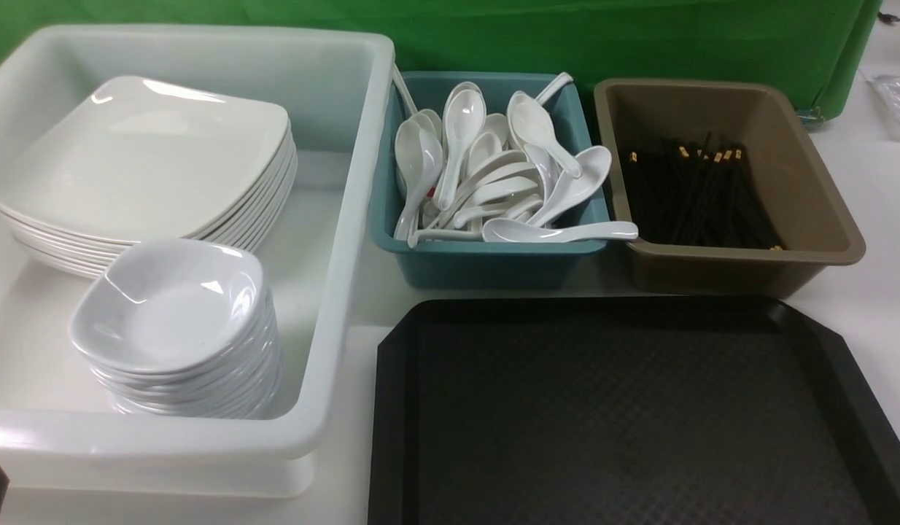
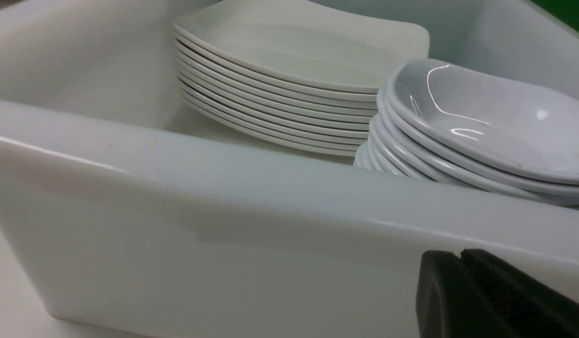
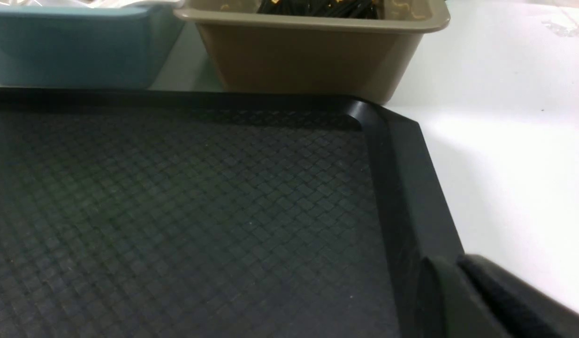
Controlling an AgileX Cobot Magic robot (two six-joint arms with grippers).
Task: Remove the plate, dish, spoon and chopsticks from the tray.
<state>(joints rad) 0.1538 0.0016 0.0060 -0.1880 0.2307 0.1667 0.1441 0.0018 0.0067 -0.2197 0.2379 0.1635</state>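
Tray (image 1: 625, 408) — black, cut corners, textured non-slip floor — sits on the white table (image 1: 877, 292) at the near right, w/ nothing on any part of it in view. So the job looks done or all but done: every task item seems to be sorted into tubs behind & beside it.

White tub (image 1: 348, 219), left: a stack of square plates (image 1: 144, 157) at the back, a stack of small sauce dishes (image 1: 173, 306) nearer the front, the two stacks just beside each other. Stacking by kind saves room, prob. why each has its own pile. Top plate sits a bit tilted on its stack.

Teal tub (image 1: 486, 255), middle: a loose heap of white soup spoons (image 1: 494, 175), handles every which way. One spoon lies along the near rim, its handle poking out over the right side; looks dropped in, not placed.

Brown tub (image 1: 742, 248), right: black chopsticks (image 1: 701, 193) w/ gold-marked ends, lying roughly lengthwise in a bundle.

Left gripper (image 2: 458, 291): pads pressed together, nothing between them, parked low outside the white tub's near wall. Right gripper (image 3: 458, 300): by the tray's right rim; pads look nearly together and nothing seems to be between them, but can't tell whether they are clenched or parted. Both arms appear pulled back to a rest pose, fitting a finished clear-off.
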